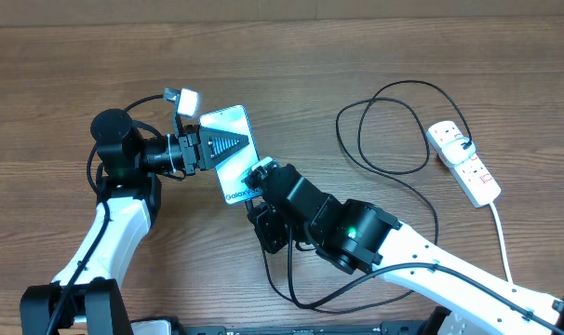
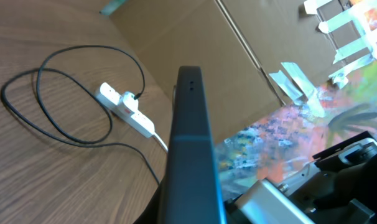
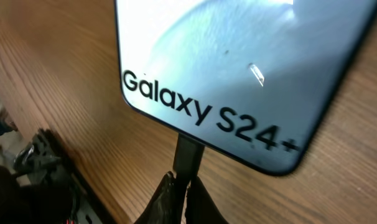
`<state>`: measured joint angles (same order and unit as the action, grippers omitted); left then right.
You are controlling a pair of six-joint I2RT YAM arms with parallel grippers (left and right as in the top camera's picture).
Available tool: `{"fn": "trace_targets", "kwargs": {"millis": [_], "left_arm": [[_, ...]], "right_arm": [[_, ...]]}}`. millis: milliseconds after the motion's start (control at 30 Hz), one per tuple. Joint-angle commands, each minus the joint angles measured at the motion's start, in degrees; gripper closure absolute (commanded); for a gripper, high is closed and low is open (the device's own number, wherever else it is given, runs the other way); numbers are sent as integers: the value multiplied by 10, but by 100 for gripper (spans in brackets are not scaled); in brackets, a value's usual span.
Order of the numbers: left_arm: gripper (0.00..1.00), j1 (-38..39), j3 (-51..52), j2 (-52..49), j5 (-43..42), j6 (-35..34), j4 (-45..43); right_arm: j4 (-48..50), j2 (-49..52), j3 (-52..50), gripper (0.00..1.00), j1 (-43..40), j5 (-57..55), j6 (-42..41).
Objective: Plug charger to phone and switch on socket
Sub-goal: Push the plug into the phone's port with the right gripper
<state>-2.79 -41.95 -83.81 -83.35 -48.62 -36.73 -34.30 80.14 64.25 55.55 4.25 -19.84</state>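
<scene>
The left gripper [image 1: 217,147] squeezes the phone [image 1: 234,169] tight. The right gripper [image 3: 183,190] pinches the charger plug [image 3: 188,152], which touches the phone's end

left arm [image 1: 114,223] rises from the near-left edge, elbow bent, wrist turned to point right. left gripper [image 1: 234,146] is clamped across the phone [image 1: 224,124], one finger lying over the screen. right arm [image 1: 431,265] stretches in low from the near-right corner, wrist aimed up-left, a green light [image 1: 351,233] lit on it. right gripper [image 3: 185,186] is pinched on the plug [image 3: 188,152] (fingertips [image 3: 170,193] nearly meeting in the wrist view).
</scene>
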Motion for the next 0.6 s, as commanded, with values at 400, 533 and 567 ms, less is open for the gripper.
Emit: {"fn": "trace_targets", "kwargs": {"millis": [400, 533, 567], "left_arm": [[96, 21, 17, -2, 22, 8, 35], [96, 21, 17, -2, 83, 1, 36], [96, 21, 17, -2, 99, -4, 38]], "right_arm": [[-34, -59, 41, 55, -7, -24, 3], [-129, -61, 41, 42, -7, 18, -20], [-151, -61, 41, 42, -7, 21, -30]]}}
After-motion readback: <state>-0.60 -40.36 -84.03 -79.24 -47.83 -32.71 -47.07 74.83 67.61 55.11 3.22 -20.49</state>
